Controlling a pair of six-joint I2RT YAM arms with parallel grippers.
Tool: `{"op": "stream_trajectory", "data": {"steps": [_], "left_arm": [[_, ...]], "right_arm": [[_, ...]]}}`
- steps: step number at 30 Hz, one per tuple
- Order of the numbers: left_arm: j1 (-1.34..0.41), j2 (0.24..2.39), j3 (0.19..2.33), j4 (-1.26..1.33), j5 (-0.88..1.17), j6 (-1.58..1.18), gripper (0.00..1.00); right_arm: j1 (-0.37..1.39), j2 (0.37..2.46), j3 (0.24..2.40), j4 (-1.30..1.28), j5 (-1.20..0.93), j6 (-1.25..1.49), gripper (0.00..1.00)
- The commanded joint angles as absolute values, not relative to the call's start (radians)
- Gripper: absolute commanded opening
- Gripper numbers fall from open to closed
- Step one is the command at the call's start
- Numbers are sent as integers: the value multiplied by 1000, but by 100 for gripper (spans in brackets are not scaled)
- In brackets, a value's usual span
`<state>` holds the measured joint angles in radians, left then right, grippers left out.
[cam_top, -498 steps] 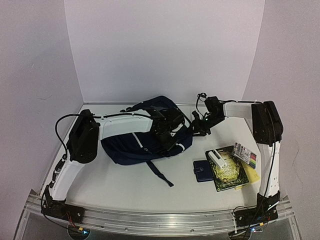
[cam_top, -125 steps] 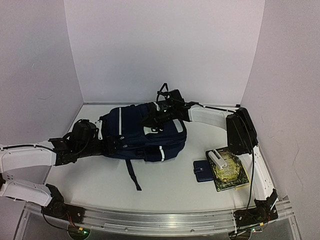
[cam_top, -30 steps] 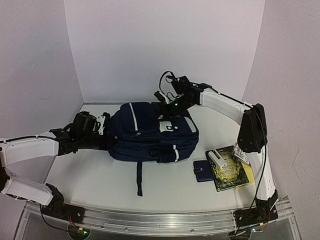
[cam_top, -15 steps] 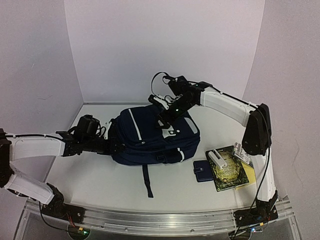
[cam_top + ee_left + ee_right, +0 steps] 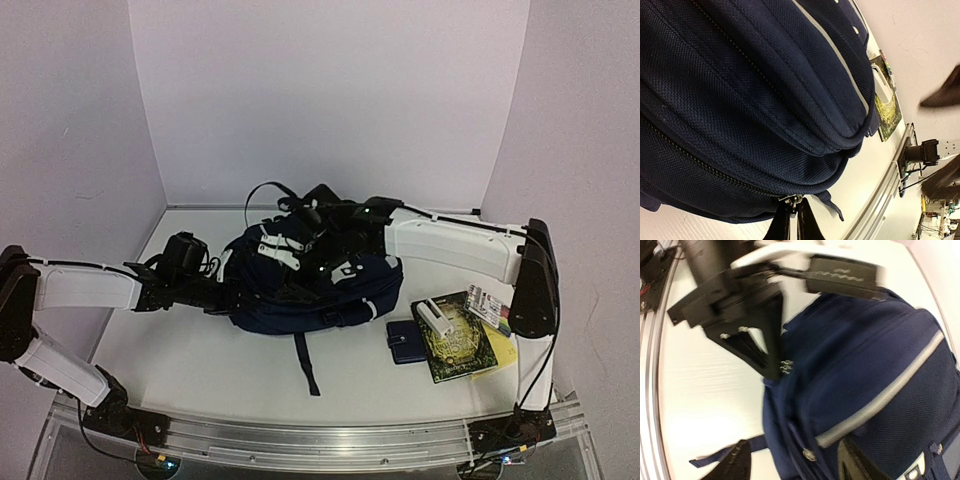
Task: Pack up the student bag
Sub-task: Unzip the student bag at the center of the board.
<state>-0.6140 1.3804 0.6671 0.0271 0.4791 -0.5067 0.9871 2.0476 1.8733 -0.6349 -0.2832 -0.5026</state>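
At the near edge runs a metal rail (image 5: 300,437), w/ both arm bases on it. Just past it, on the right of the white bench (image 5: 200,370), sits a cluster of loose things. A small navy wallet (image 5: 405,342) lies beside a dark book (image 5: 462,350) w/ a green-gold cover. A white block-like item (image 5: 434,318) rests on the book's far-left corner & a yellow sheet (image 5: 503,355) pokes out from under its right side. A marker pack (image 5: 490,305) lies at the book's far-right corner, partly hidden by the right arm's black elbow. All of these are apart from the bag.

Mid-bench lies the student bag (image 5: 340,300), on its side, one dark strap (image 5: 305,365) trailing toward the rail. The left gripper (image 5: 228,292) comes in low from the left to the bag's left end. It's closed, pinching a zipper pull (image 5: 790,199) on a seam there. The left wrist view is mostly navy fabric, but the book & rail show on the right.

The right arm stretches across from the right, its white link (image 5: 450,250) over the bag's far-right side & blocking part of the top panel from above. The right gripper (image 5: 792,445) hangs over the bag's upper left, fingers spread & holding nothing. Can't tell if they touch the fabric. A pale stripe (image 5: 880,400) crosses the panel below it.

Farthest back, plain white walls (image 5: 330,100).
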Motion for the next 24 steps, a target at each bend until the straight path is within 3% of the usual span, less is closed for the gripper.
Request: {"op": "stream_trajectory", "data": {"steps": [1,11,16,18,23,24], "left_arm": [[-615,1369,708,90,565,-527,0],[-615,1348,691,108,584,-543,0],[-615,1339,689,85,567,-536,0],[-614,1336,690,76,556,-533,0],[-613,1345,690,87,560,-541,0],[-612,1348,691,89,560,-542,0]], "right_arm": [[1022,2041,1797,-473,-152,-540,54],[1073,2072,1686,-302,-11,-587,58],[1076,2078,1665,-265,78,-601,39],[1076,2076,1663,-266,90,-601,37],[1096,2067,1639,-279,81,-601,57],[1098,2072,1642,-279,82,-600,57]]}}
